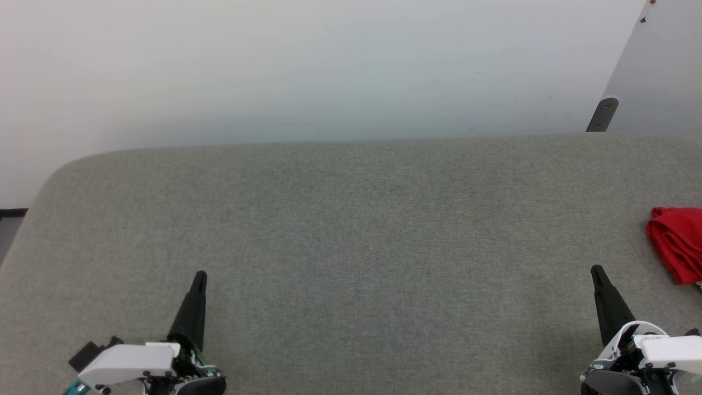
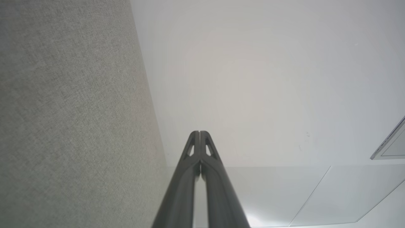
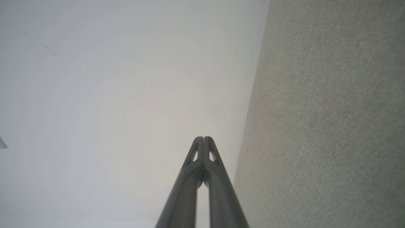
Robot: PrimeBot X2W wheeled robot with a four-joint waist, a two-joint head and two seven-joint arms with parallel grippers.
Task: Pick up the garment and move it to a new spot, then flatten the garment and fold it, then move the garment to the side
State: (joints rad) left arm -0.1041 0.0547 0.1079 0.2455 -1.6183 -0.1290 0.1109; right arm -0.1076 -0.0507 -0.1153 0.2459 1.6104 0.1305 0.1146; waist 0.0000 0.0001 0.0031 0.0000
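The garment [image 1: 678, 242] lies bunched at the right edge of the head view, on the grey fabric-covered surface [image 1: 351, 230]. The frame cuts off its right side, so only crumpled red folds and a white sliver at its lower corner show. The visible part runs from upper left down to lower right. Nothing lies on it. Just below and left of it, apart from it, the right gripper [image 1: 596, 270] is closed and empty. At the lower left, well apart, the left gripper [image 1: 201, 274] is also closed. A dark bracket [image 1: 603, 114] stands at the upper right.
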